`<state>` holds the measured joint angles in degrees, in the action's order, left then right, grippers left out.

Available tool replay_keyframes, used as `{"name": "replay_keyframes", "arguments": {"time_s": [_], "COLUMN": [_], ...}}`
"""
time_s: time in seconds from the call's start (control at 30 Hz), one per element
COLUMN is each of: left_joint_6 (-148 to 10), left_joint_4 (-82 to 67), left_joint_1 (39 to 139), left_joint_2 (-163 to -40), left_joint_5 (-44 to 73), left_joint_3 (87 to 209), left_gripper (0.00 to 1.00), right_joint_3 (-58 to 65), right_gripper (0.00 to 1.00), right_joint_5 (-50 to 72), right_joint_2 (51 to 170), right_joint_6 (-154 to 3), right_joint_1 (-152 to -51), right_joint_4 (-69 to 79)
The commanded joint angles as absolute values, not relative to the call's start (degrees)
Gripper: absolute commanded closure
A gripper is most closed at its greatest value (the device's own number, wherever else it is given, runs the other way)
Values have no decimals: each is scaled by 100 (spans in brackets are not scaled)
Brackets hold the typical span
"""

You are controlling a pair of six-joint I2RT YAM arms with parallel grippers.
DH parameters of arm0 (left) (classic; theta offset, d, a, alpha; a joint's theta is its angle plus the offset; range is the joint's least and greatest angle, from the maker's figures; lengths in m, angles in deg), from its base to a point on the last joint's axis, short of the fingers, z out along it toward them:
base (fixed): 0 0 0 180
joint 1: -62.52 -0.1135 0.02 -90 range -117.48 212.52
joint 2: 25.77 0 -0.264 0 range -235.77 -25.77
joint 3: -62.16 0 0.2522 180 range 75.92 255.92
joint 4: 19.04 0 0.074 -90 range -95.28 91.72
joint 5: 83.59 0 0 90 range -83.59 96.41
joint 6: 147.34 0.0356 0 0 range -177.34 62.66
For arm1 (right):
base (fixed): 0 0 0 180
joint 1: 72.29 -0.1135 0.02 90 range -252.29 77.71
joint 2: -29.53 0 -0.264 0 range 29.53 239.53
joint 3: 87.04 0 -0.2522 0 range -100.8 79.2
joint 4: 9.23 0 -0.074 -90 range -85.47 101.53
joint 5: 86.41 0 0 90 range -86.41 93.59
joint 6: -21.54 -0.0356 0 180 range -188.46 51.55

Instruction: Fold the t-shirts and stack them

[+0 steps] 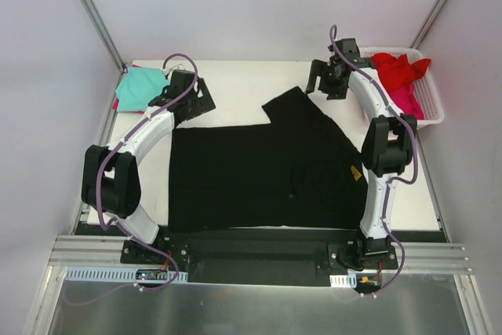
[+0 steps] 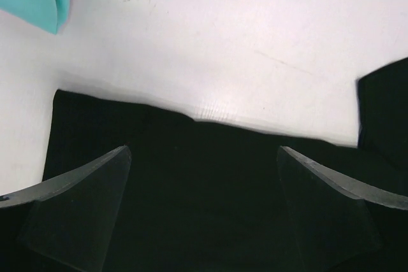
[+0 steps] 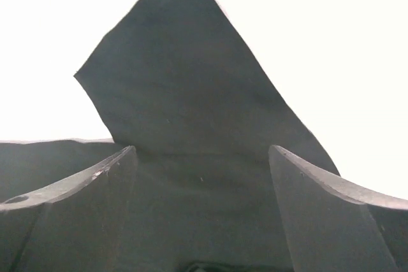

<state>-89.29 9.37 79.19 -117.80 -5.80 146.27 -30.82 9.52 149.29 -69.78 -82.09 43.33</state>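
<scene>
Evidently the teal shirt (image 1: 140,88) sits folded far-left as the stack's start, the left gripper (image 2: 203,150) and right gripper (image 3: 201,148) hover spread and empty over the far edge of the mid-table black shirt (image 1: 259,174) to fold it, while red shirts (image 1: 396,68) wait in the basket (image 1: 430,92).

Left arm: the white-and-black jointed left arm (image 1: 145,135) bows outward from its base, elbow low on the left, forearm reaching up and inward.
Left gripper: and there's the black two-finger left gripper (image 1: 188,92), pointing down, jaws spread wide!
Left fingers: opaque black left fingers (image 2: 83,195), well apart.
Right arm: the white-and-black jointed right arm (image 1: 380,154) stands tall, curving up and leftward.
Right gripper: the black two-finger right gripper (image 1: 325,76), jaws wide too.
Right fingers: grey opaque right fingers (image 3: 76,208), splayed apart.
</scene>
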Motion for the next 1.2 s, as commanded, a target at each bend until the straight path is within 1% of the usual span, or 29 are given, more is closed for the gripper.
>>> {"name": "replay_keyframes", "arguments": {"time_s": [0.0,0.1,0.2,0.37,0.63,0.77,0.87,1.03,1.1,1.17], "left_joint_6": [-9039,-8925,-8793,-8705,-8547,-8521,-8591,-8749,-8810,-8837], "left_joint_4": [650,413,272,43,-317,-449,-475,-835,-906,-950], "left_joint_1": [7641,7632,7632,7632,7641,7641,7641,7658,7667,7667], "left_joint_2": [-11981,-11946,-11858,-11639,-11559,-11796,-12068,-12385,-12490,-12596], "left_joint_5": [148,87,43,148,359,429,561,833,895,904], "left_joint_3": [14966,14817,14720,14571,14343,14325,14316,14009,13964,13929], "left_gripper": [1,2,2,1,1,2,3,5,6,6], "right_joint_3": [-4154,-4655,-4789,-4850,-5141,-4904,-4790,-3832,-3900,-4015], "right_gripper": [13,13,14,15,17,17,17,17,17,16], "right_joint_5": [2466,2915,3381,3988,4621,4499,4350,3796,3542,3550], "right_joint_2": [15572,16126,16477,16777,17138,17015,16902,16409,16461,16618], "right_joint_6": [-6354,-6178,-6247,-6555,-6679,-6538,-6468,-6336,-6292,-6300], "right_joint_1": [-8047,-7985,-7889,-7818,-7607,-7546,-7545,-7563,-7589,-7581], "right_joint_4": [4250,4214,4040,3477,3125,3221,3581,3661,3739,3845]}}
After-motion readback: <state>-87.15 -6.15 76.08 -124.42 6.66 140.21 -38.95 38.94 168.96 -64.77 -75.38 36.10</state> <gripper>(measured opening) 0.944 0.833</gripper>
